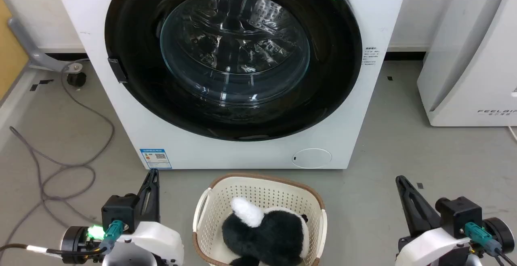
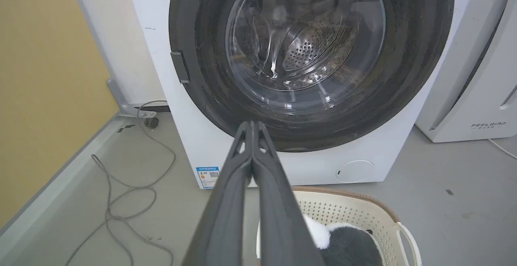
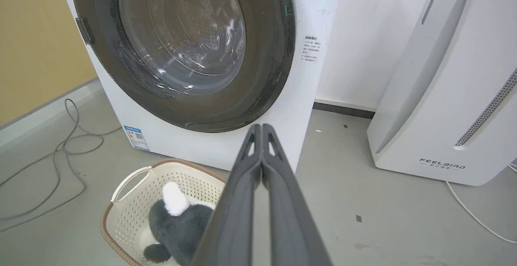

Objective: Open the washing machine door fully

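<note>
The round glossy black glass-windowed door [image 1: 234, 55] is sitting shut against the white front-loading washing machine [image 1: 242, 155] as the left gripper [image 1: 152, 175] and right gripper [image 1: 401, 180] are hovering before it, jaws pressed together, empty.

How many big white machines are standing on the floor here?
2. The washing machine stands straight ahead, just behind the basket. A second white appliance stands to its right, near the wall. Others may stand outside the pictures.
</note>
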Tool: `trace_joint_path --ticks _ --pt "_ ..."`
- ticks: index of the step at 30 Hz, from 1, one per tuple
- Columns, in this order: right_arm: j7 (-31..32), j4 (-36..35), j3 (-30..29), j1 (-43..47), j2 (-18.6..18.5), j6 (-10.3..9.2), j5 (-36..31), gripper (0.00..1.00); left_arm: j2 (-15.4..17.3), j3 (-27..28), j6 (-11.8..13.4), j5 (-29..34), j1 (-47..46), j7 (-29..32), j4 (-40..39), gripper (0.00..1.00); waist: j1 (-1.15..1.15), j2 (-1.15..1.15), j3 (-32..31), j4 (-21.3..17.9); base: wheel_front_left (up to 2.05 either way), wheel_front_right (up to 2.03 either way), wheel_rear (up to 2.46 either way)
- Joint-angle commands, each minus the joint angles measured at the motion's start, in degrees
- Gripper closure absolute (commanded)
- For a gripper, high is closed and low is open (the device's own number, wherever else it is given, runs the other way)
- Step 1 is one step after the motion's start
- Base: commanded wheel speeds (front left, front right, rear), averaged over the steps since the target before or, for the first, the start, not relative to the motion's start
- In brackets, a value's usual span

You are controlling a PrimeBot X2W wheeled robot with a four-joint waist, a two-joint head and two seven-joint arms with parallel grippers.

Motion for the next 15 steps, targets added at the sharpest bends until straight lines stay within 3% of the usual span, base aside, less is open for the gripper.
trace_joint_path --ticks 1,15 --pt "0.05 -0.16 -0.03 -0.80 0.25 0.05 -0.44 1.00 0.07 -0.09 0.17 0.16 0.80 0.02 -0.23 1.00 0.00 0.00 0.00 0.00 0.00 0.00 0.00" --pt "0.05 -0.16 -0.03 -0.80 0.25 0.05 -0.44 1.00 0.07 -0.09 0.17 0.16 0.80 0.02 -0.23 1.00 0.00 0.00 0.00 0.00 0.00 0.00 0.00"
